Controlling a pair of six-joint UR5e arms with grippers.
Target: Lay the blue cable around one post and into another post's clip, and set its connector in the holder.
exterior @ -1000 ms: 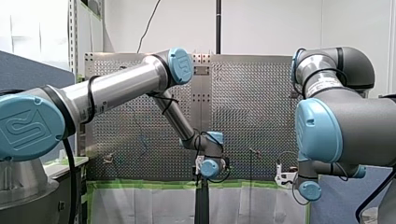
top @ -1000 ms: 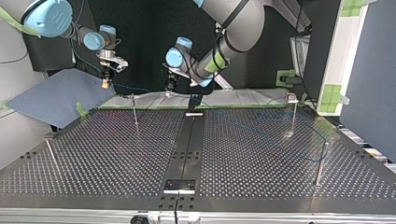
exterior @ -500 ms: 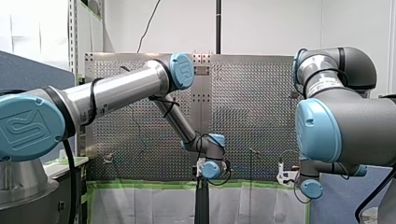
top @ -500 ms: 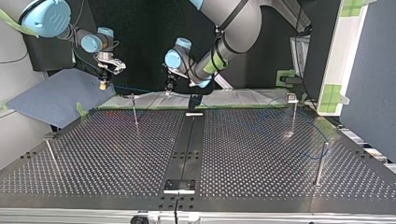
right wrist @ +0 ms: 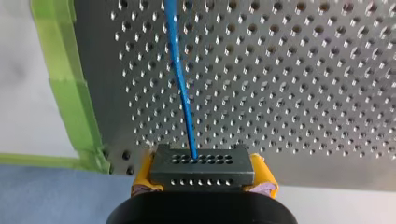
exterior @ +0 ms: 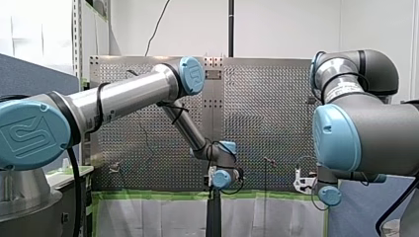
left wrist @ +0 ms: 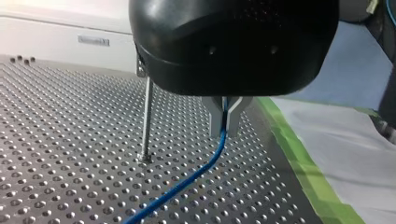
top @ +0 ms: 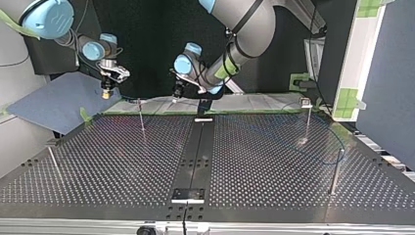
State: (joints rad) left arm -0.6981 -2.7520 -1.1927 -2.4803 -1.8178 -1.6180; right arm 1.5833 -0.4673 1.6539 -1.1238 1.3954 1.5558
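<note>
UR logo on blue joint cap [exterior: 30, 134]

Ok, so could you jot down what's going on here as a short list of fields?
Left gripper: shut on cable, beside a post
Right gripper: yellow pads, shut on connector
Cable: blue, leads from the connector out over the table
Posts: thin, upright, several on the table
Connector in holder: not yet, it is in the right gripper
Cable around a post: too faint to tell
</note>
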